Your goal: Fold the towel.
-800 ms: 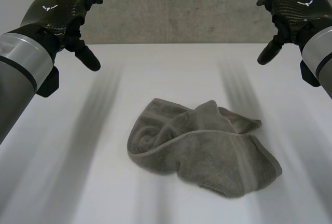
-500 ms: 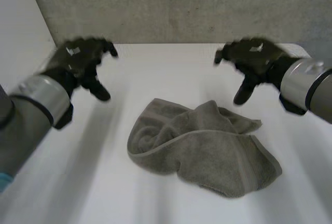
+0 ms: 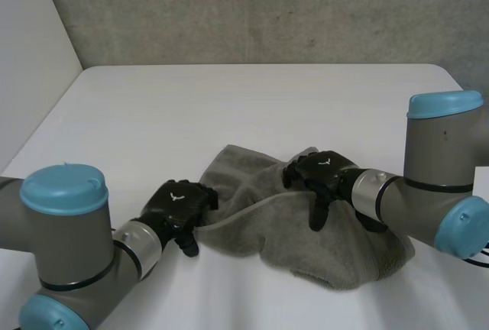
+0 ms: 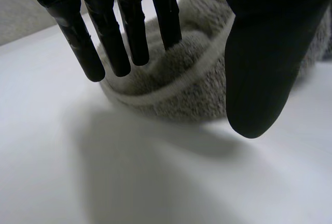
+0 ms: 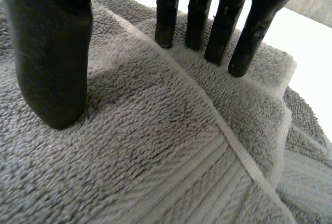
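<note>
Towel (image 3: 336,246), grey: crumpled on worktop (image 3: 252,108). Left hand (image 3: 179,204): fingers straight, apart, hemmed edge at its fingertips, seemingly poised to pinch. Right hand (image 3: 321,173): fingers apart, tips pressing the towel beneath, probably pinning it.

On table (image 3: 229,108), towel (image 3: 340,247); left hand (image 3: 177,202) at its left edge, right hand (image 3: 321,171) atop.

My head camera looks down from above both hands; both wrist cameras peer close past fingers (image 5: 167,11) at the shared towel (image 3: 328,246).
</note>
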